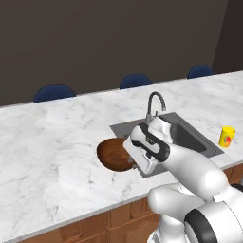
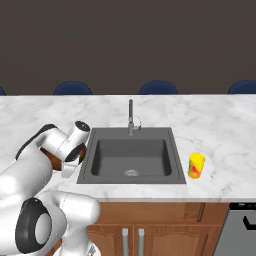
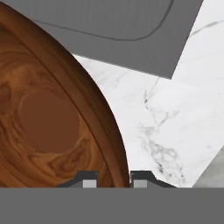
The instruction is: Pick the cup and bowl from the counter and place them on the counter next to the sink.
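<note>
the gripper (image 3: 114, 181) straddles the rim of the bowl (image 3: 48, 122), one finger inside, one outside, just left of the sink (image 2: 131, 156); the cup (image 2: 196, 166) stands beyond the sink's right edge.

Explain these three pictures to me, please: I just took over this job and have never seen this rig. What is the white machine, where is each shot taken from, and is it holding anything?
The white machine is a robot arm with a two-finger gripper. Two pictures come from cameras behind it, one to its left and one to its right; the third looks along the gripper from the hand.

On the white marble counter sits a dark grey rectangular sink with a slim metal faucet. The round, dark reddish-brown wooden bowl lies on one side of the sink; the small yellow cup stands on the other.

In the hand view the two fingertips straddle the bowl's rim, one inside, one outside, but the gripper is not closed on it. Whether the bowl is lifted off the counter, I cannot tell.
</note>
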